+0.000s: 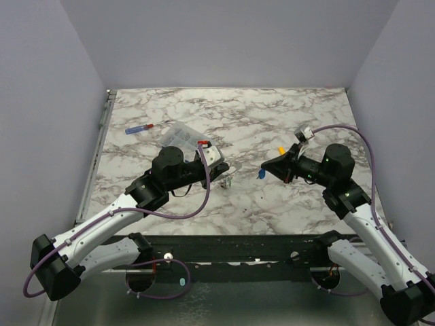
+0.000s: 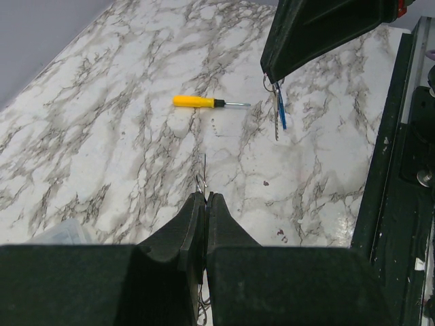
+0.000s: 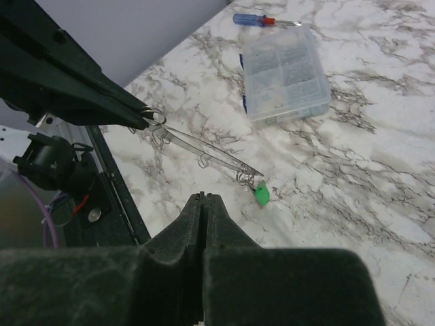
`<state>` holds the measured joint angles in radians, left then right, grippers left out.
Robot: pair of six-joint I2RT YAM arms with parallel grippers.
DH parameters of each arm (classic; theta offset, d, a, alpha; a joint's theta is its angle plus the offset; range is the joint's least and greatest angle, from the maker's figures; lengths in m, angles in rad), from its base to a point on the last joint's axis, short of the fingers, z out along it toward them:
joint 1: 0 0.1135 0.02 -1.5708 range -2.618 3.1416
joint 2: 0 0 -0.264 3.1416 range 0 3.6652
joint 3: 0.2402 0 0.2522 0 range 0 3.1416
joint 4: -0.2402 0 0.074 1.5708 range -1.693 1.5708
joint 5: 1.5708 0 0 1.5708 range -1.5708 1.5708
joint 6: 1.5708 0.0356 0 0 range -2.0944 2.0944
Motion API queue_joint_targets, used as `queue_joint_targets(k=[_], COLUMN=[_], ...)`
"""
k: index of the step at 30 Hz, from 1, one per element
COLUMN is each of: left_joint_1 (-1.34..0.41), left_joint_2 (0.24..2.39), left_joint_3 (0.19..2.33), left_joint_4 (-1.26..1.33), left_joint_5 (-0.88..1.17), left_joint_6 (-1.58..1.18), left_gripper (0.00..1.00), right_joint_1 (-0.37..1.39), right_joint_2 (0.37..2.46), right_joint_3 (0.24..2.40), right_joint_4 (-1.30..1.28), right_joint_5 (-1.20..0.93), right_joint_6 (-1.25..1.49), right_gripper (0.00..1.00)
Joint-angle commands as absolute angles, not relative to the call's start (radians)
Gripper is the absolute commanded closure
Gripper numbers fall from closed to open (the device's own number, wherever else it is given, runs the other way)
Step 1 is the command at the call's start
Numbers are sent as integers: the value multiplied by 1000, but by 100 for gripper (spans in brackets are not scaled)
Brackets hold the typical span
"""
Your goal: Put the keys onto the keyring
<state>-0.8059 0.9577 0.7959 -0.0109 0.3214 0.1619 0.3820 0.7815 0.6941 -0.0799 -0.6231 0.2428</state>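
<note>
My left gripper (image 2: 205,197) is shut on the keyring (image 3: 204,151), a thin silver wire loop seen edge-on in the right wrist view, stretching out from the left fingertips (image 3: 139,117). A green-tagged key (image 3: 262,195) hangs at the loop's far end, high over the marble. My right gripper (image 3: 204,197) is shut on a small key with a blue tag (image 2: 280,112), which dangles below its tip (image 2: 270,76) in the left wrist view. In the top view the two grippers face each other mid-table, left (image 1: 224,178) and right (image 1: 264,170), a short gap apart.
A clear compartment box (image 3: 285,75) and a red-and-blue screwdriver (image 3: 262,19) lie at the back left. A yellow-handled screwdriver (image 2: 204,102) lies on the marble near the right gripper. The table's black front rail (image 2: 394,170) runs along the near edge.
</note>
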Motion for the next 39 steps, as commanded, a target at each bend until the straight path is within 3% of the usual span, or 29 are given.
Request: queue_joint_targets(k=[1,13,31,39], left_joint_1=[-804,-804,-804,-803], left_joint_2=[945,949,950,949], left_joint_3=[795,794,794,792], left_joint_4=[6,9,9,9], left_joint_5=[342,359,364,363], left_joint_6=[171,169,169,169], left_gripper=[100,100,100,100], right_joint_1=[379,441,673,691], right_joint_2=[773,850,1020,1058], right_joint_3=[707,763,899,903], right_joint_4=[-14,47,29,44], right_joint_5=[-738,-770,-572,-550], right_joint_6=[239,224,133,126], right_gripper=[99,99,99,99])
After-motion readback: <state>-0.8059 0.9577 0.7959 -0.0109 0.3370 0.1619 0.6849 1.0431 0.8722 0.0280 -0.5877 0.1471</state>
